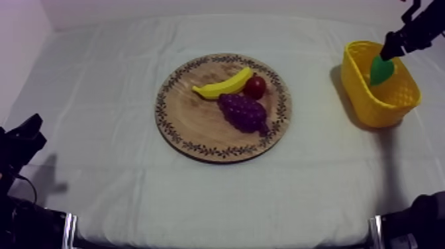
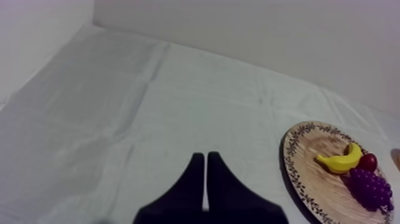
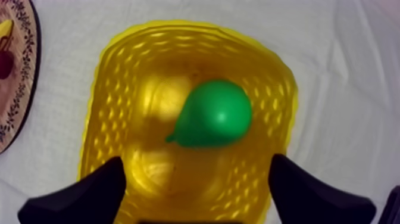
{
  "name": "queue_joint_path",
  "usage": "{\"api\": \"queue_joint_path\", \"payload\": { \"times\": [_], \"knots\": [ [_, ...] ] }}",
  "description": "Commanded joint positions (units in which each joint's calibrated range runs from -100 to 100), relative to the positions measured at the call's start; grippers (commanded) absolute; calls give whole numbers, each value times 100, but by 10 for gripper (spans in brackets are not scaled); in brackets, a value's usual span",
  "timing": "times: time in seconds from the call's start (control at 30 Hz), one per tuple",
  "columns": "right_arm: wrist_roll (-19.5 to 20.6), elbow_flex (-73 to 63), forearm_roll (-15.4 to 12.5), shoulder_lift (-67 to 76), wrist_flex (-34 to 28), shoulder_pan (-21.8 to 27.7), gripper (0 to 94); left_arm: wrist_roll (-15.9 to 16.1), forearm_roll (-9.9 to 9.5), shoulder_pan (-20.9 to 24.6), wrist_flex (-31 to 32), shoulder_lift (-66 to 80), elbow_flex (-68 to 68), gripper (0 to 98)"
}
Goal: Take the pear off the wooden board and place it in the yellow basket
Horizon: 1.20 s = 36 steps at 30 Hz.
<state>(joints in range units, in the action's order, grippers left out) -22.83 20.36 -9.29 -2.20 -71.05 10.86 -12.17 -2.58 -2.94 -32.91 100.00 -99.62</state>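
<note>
Our left gripper [image 2: 205, 156] rests at the tabletop's near left corner, its fingers pressed together on nothing. At the tabletop's middle, the wooden board [image 1: 198, 122] carries the banana [image 1: 222, 85], small red fruit [image 1: 255, 86] and grapes [image 1: 244, 111]. By the far right edge stands the yellow basket [image 3: 107, 56] with the pear [image 3: 215, 114] lying inside. Our right gripper [image 3: 196, 162] hangs over it, fingers spread apart.

The small red fruit covers part of the banana. In both wrist views the picture's edge cuts the wooden board [image 2: 312, 161]; it also cuts the near rim of the yellow basket [image 3: 107, 77].
</note>
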Motion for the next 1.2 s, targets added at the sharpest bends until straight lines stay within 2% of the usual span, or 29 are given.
{"api": "queue_joint_path", "payload": {
  "times": [0.0, 0.3, 0.47, 0.67, 0.77, 0.87, 0.97, 1.07, 1.17],
  "knots": [
    [6, 12, -32, 257, -68, 37, 756, -2, 2, 1, 1, 0, -5, 1],
    [288, 65, -140, 1606, -181, 193, 522, -2, 2, 1, 1, 0, -5, 1],
    [428, 545, -146, 2797, 160, 177, 371, -2, 2, 1, 1, 0, -5, 1],
    [796, 1275, 14, 4295, 353, -27, 212, -2, 2, 1, 1, 0, -5, 1],
    [843, 1837, -31, 4934, 585, 30, 146, -2, 2, 1, 1, 0, -5, 1],
    [816, 2602, -133, 5648, 974, 130, 101, -2, 2, 1, 1, 0, -5, 1],
    [895, 3392, -118, 6439, 1239, 124, 77, -2, 2, 1, 1, 0, -5, 1],
    [1035, 4153, 8, 7180, 1452, 10, 65, -2, 2, 1, 1, 0, -5, 1],
    [1224, 4905, 249, 7842, 1767, -190, 57, -2, 2, 1, 1, 0, -5, 1]
  ]
}}
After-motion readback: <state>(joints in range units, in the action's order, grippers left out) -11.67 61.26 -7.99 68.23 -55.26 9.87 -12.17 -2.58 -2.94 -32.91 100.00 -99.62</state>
